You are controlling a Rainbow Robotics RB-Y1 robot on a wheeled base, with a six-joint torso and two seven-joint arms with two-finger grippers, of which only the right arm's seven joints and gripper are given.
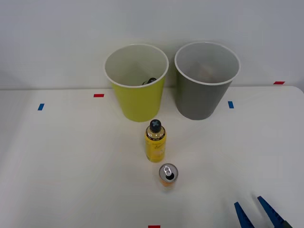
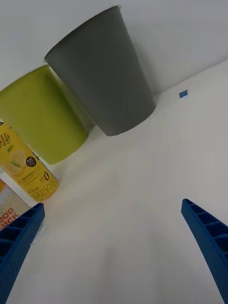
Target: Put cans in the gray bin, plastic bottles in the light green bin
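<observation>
A yellow plastic bottle (image 1: 155,142) with a dark cap stands upright mid-table, just in front of the light green bin (image 1: 140,102). A small orange can (image 1: 167,175) with a silver top stands a little nearer and to its right. The gray bin (image 1: 199,99) stands to the right of the green one, at the table's back. A dark cap (image 1: 149,81) peeks over the rim inside the green bin. My right gripper (image 1: 249,203) is open and empty at the front right, apart from the can. In the wrist view the gripper (image 2: 113,204) faces the gray bin (image 2: 104,76), green bin (image 2: 42,114), bottle (image 2: 26,166) and can (image 2: 9,209).
Small tape marks lie on the white table: red (image 1: 99,95) and blue (image 1: 41,107) at the left, blue (image 1: 231,104) and red (image 1: 279,82) at the right, red (image 1: 154,226) at the front edge. A pale wall rises behind the bins.
</observation>
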